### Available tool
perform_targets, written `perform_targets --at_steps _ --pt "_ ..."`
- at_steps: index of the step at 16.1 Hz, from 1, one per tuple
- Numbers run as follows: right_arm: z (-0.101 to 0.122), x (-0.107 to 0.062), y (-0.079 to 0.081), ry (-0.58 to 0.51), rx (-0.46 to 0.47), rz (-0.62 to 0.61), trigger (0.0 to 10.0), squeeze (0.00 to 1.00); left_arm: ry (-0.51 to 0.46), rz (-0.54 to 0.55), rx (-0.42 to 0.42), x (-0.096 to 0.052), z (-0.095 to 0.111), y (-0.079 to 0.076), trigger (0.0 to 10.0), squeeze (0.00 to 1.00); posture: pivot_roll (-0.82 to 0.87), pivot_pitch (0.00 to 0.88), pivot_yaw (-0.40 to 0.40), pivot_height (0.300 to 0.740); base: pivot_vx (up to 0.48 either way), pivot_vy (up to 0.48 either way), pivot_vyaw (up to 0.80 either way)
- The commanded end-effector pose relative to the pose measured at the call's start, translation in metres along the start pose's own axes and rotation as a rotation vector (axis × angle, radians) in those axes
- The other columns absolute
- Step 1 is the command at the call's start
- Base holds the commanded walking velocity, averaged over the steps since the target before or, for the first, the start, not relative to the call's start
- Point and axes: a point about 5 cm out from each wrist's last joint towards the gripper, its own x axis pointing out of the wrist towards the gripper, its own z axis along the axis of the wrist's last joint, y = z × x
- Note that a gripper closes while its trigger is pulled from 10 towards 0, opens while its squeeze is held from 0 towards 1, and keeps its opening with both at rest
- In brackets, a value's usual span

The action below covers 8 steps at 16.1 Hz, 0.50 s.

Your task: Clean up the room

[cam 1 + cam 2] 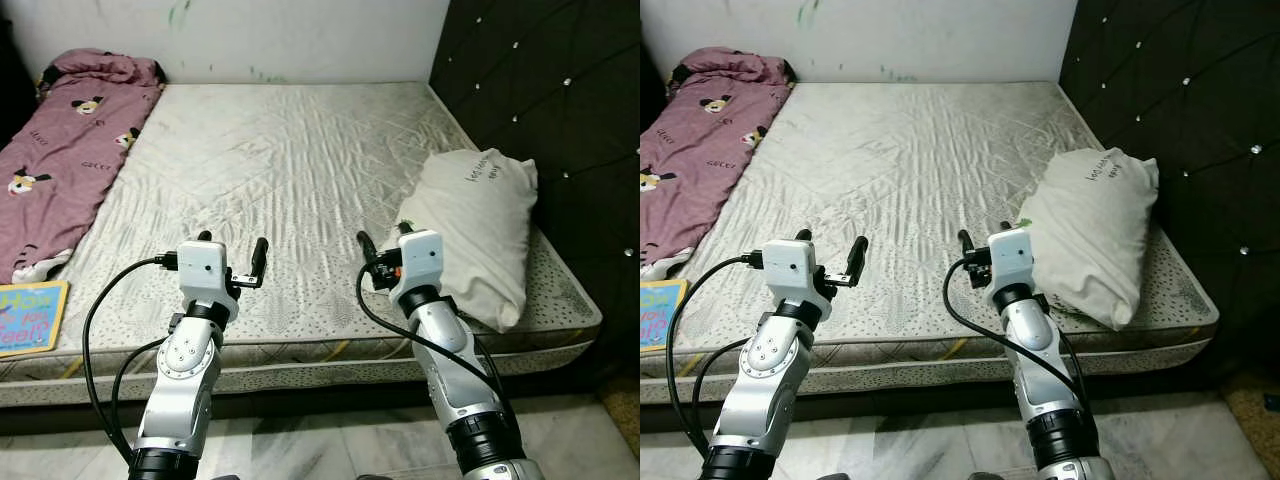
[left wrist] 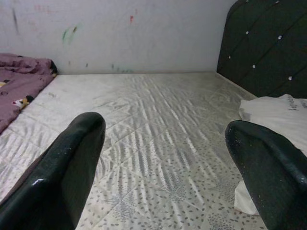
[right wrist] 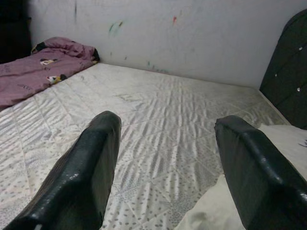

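Both arms are up over the near edge of the mattress (image 1: 290, 170), and nothing is in either grip. The left gripper (image 1: 233, 256) hovers above the quilted surface at about 7 o'clock in the head view, jaws spread wide; its wrist camera looks out between two black fingers (image 2: 62, 172) across bare mattress to the marked white wall (image 2: 134, 33). The right gripper (image 1: 382, 243) sits at 5 o'clock, jaws also well apart, just beside the white pillow (image 1: 475, 230). That pillow lies at 3 o'clock, against the dark tufted headboard (image 1: 560, 90), its near corner reaching the mattress edge. From the right wrist, the pillow's pale fabric shows under the gripper's one finger (image 3: 259, 177).

Over at 9 to 10 o'clock, a purple blanket (image 1: 65, 150) with cartoon prints runs along the left side of the bed up to the wall. At 8 o'clock, a colourful book (image 1: 30, 318) lies on the mattress corner, just below the blanket's end. Pale marble floor (image 1: 320, 445) beneath the arms.
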Motion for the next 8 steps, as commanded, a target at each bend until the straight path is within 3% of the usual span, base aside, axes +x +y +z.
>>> perform_targets --at_steps 1,5,8 --pt "-0.0002 0.0008 -0.0023 0.008 -0.012 -0.001 10.0 0.0 0.017 0.01 -0.01 -0.0005 -0.0028 0.0011 10.0 0.0 0.03 0.0 -0.007 0.74 0.0 0.0 0.0" --pt "-0.0007 0.0006 -0.0024 0.01 -0.015 -0.002 10.0 0.0 -0.01 -0.025 -0.022 -0.0006 0.0003 -0.0025 10.0 0.0 0.03 0.0 -0.008 0.74 0.0 0.0 0.0" --pt "-0.0004 0.0009 -0.0029 0.009 -0.017 -0.004 10.0 0.0 -0.017 -0.036 -0.023 -0.0005 0.0014 -0.0038 10.0 0.0 0.03 0.0 -0.008 0.74 0.323 0.0 0.0"
